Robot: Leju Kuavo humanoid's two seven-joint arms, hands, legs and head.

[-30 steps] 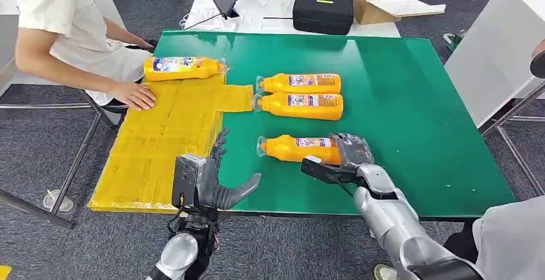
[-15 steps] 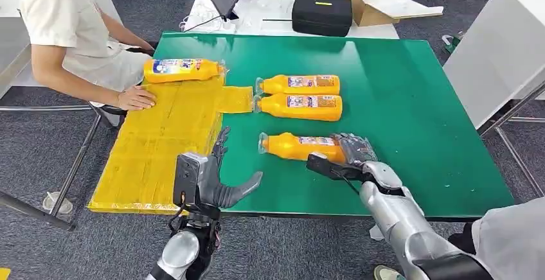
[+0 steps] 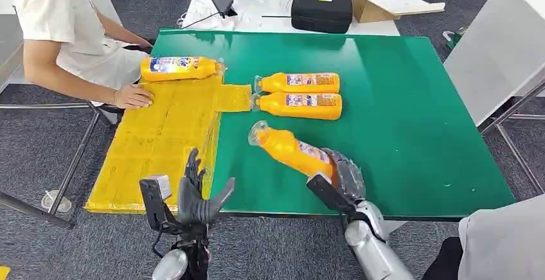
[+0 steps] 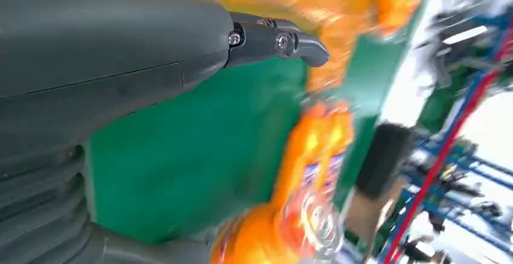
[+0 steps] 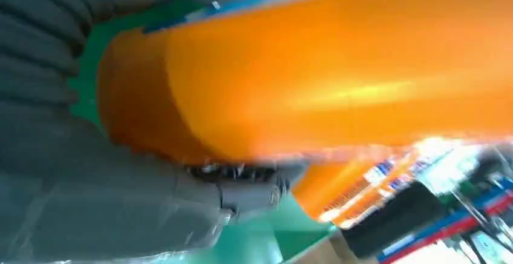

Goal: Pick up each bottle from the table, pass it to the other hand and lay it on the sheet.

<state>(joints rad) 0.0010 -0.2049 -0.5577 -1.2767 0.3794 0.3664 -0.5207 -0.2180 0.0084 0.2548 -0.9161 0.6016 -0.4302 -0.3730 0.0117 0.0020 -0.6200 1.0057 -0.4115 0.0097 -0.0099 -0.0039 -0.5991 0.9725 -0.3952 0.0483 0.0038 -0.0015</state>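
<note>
The right hand grips the base end of an orange plastic bottle with a printed label, fingers wrapped round the body and the thumb pressed along its near side; the bottle is clear of the green table top and tilts up and away from the hand, its clear cap pointing toward the left hand's side. To make the pass go well, I judge that the right hand should carry the bottle across with the neck half left bare, so the left hand has room to close round it, and should let go only once the other grip is firm, since the smooth body looks likely to slip. The left hand waits near the table's front edge, holding nothing, fingers spread and pointing up with the thumb out to the side, well apart from the bottle. Just beyond the left hand lies the yellow sheet, with one orange bottle already lying at its far end. Farther from the right hand, two more orange bottles lie side by side on the table. A person's hand rests on the sheet's far side.
</note>
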